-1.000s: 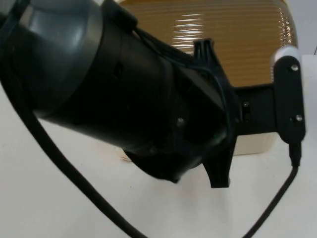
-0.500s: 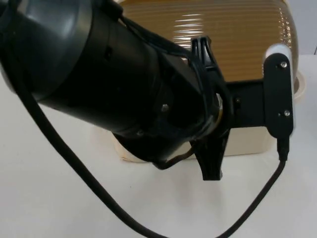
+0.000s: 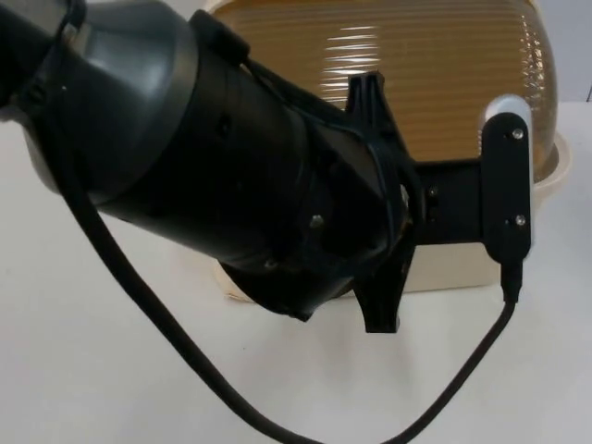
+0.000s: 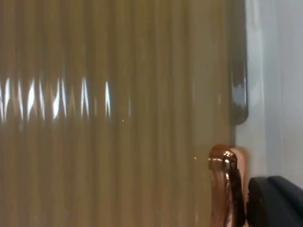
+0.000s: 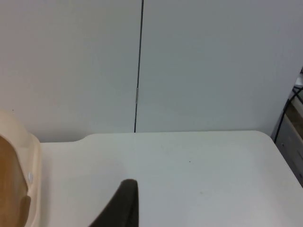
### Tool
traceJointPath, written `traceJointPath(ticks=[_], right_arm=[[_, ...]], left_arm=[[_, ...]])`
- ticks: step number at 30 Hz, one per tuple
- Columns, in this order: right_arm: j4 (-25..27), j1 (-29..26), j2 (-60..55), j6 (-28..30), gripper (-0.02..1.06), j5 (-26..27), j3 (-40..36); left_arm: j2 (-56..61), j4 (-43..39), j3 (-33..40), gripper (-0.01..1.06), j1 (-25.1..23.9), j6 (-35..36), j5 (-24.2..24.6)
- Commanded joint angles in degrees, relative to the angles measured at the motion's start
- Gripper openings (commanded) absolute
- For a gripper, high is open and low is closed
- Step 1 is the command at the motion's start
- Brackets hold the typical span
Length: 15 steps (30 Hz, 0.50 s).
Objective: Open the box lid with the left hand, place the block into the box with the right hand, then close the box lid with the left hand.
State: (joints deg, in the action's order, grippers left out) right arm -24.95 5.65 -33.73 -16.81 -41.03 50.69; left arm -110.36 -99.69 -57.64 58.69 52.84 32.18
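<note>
The box has a cream base [image 3: 453, 268] and a ribbed amber see-through lid [image 3: 416, 65] and stands at the back of the table. My left arm [image 3: 231, 185] reaches across in front of it and hides much of its left side. In the left wrist view the lid [image 4: 118, 118] is very close, and its copper-coloured handle [image 4: 225, 189] is pressed against a black fingertip [image 4: 274, 205]. My left gripper [image 4: 239, 201] is shut beside that handle. My right gripper [image 5: 124, 208] waits over bare table to the right of the box's cream rim [image 5: 28, 161].
The white table [image 3: 111, 370] stretches out in front of the box and to its left. Beyond the table's far edge stands a grey partition wall [image 5: 189, 61] with a vertical seam. A black cable [image 3: 462, 370] hangs from the left arm over the table's front.
My left arm has shifted to the left and slightly back. More of the lid's right side and of the cream base under it now shows.
</note>
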Motion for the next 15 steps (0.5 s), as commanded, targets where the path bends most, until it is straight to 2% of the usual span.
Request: traceJointPath(ticks=[1,6,15], right_arm=[[-0.5,0.3,0.0,-0.1,1.04,0.6,0.3],[-0.5,0.3,0.0,-0.1,1.04,0.6,0.3],[-0.5,0.3,0.0,-0.1,1.04,0.6,0.3]], left_arm=[[0.1,-0.3,-0.4,0.0,-0.2,0.0,1.1],[0.1,-0.3,-0.4,0.0,-0.2,-0.1,1.2],[0.1,-0.3,-0.4,0.0,-0.2,-0.1,7.0]])
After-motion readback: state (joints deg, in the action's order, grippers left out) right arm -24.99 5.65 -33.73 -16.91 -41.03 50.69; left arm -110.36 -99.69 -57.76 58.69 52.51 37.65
